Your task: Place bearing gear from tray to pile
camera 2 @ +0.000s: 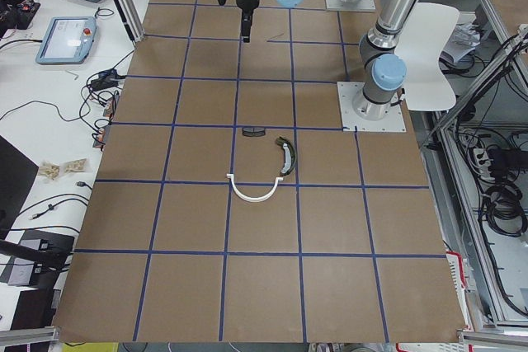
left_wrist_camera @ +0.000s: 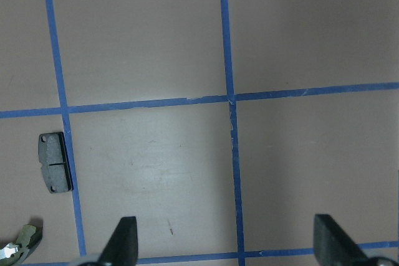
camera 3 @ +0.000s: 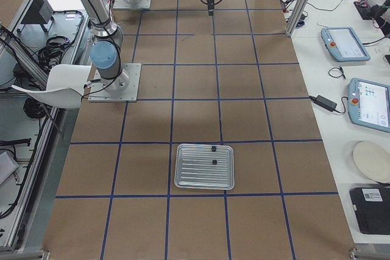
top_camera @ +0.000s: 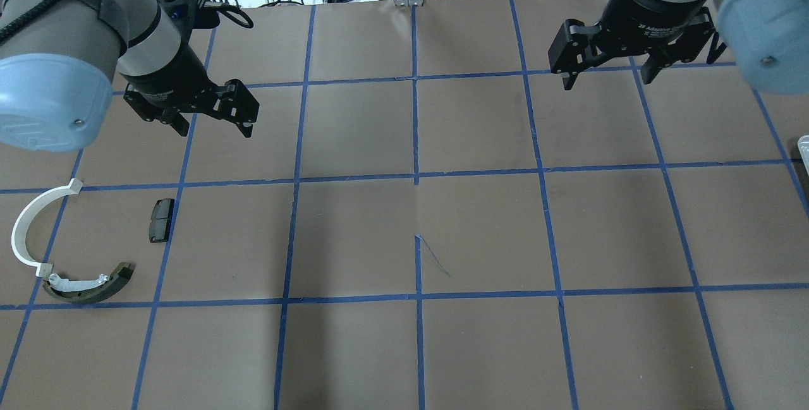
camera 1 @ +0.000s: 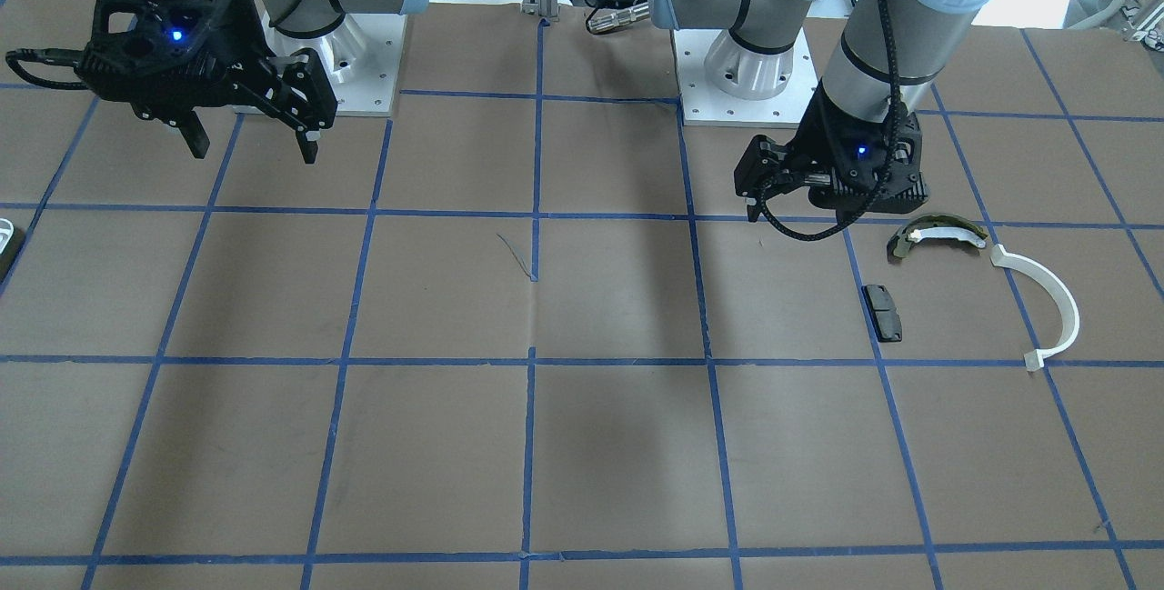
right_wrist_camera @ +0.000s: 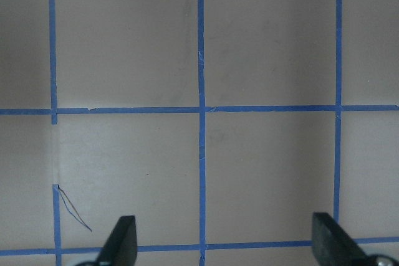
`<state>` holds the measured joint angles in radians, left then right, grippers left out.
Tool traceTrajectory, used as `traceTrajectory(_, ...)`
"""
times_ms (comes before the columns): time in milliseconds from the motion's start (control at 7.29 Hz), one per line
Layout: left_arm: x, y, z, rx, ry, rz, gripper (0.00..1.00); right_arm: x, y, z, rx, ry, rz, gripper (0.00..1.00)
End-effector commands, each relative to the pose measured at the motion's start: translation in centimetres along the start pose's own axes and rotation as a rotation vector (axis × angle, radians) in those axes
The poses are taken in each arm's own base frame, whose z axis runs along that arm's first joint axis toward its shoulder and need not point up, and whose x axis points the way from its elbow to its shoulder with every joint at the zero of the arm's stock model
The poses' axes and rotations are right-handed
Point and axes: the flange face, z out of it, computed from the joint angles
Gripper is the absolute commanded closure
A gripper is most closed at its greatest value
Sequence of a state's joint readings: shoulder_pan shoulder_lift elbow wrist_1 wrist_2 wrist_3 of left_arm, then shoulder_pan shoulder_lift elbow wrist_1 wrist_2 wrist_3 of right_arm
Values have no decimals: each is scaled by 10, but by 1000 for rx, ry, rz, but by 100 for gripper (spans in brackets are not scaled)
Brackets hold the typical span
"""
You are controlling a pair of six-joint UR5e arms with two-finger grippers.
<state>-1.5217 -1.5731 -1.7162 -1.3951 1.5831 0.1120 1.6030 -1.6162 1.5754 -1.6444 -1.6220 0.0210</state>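
The tray [camera 3: 204, 167] lies on the brown table on my right side, and only its corner shows in the front view [camera 1: 5, 240]. Two small black round parts [camera 3: 214, 149] lie on its ribbed surface. The pile is on my left: a white half-ring [top_camera: 28, 223], an olive-and-white shoe [top_camera: 88, 283] and a black pad [top_camera: 161, 219]. My left gripper [top_camera: 213, 129] hangs open and empty above the table to the right of the pad [left_wrist_camera: 55, 171]. My right gripper [top_camera: 608, 78] hangs open and empty over bare table, far from the tray.
Blue tape lines [top_camera: 415, 176] grid the table. The arm base plates [camera 1: 746, 72] stand on the robot's side. Cables and tablets [camera 3: 344, 44] lie on the white bench beyond the table's far edge.
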Motion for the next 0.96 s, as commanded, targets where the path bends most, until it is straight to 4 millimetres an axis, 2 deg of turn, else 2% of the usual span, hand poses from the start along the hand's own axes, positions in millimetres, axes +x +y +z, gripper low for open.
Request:
traceTrajectory(0, 0, 2, -3, 6, 1, 0, 0, 1, 1, -2, 7, 3, -30, 0)
traceTrajectory(823, 0, 1, -3, 6, -1, 0, 0, 4, -2, -1, 20, -2, -67, 0)
